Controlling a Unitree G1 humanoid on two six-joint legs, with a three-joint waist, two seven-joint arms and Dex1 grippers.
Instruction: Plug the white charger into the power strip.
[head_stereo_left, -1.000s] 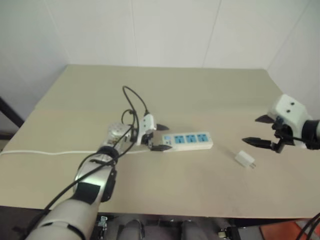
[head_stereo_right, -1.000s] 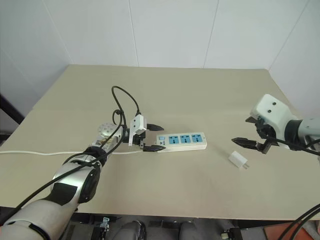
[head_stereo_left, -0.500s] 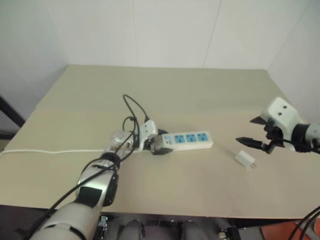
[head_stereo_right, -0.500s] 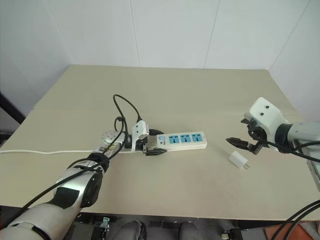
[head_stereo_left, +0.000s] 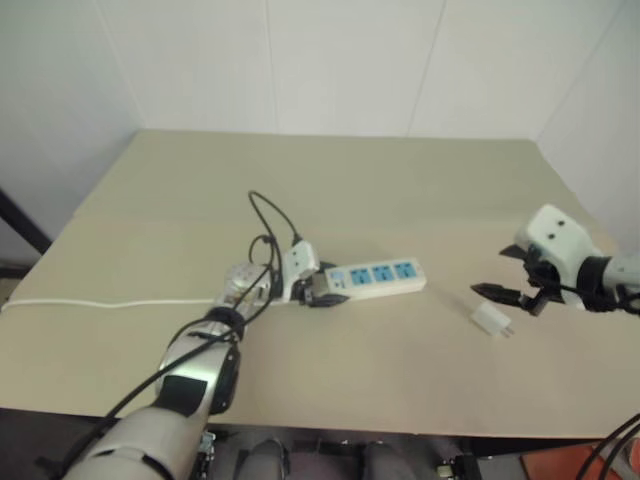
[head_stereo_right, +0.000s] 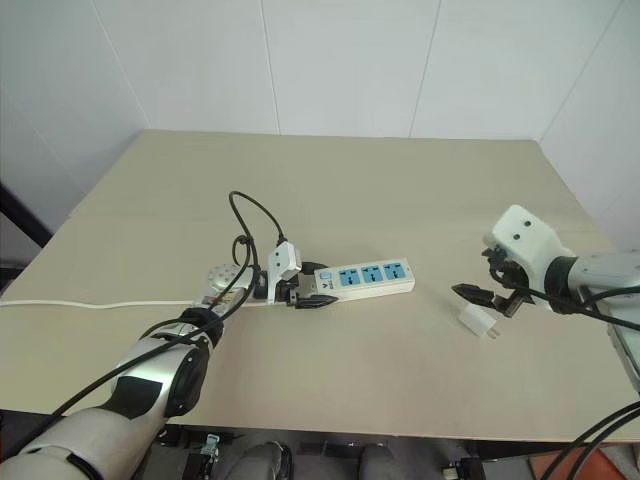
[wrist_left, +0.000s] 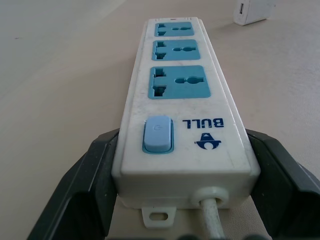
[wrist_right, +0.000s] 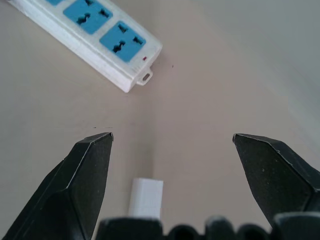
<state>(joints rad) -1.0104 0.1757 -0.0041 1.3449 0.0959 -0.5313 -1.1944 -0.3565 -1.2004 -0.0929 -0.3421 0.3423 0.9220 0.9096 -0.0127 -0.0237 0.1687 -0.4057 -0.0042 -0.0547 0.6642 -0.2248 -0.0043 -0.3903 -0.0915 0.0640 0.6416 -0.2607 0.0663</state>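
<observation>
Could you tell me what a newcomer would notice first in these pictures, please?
The power strip with its blue sockets lies mid-table, its switch end clamped by the left tool. On the right, the open right tool hangs just above the small white charger, which lies loose on the table.

Even, diffuse lighting from above; no glare. Soft, faint shadows beneath the power strip (head_stereo_left: 372, 279) and white charger (head_stereo_left: 491, 319) on the tabletop (head_stereo_left: 400, 190). Head views slightly hazy; near fingers (wrist_right: 82, 180) in wrist views mildly blurred.
</observation>
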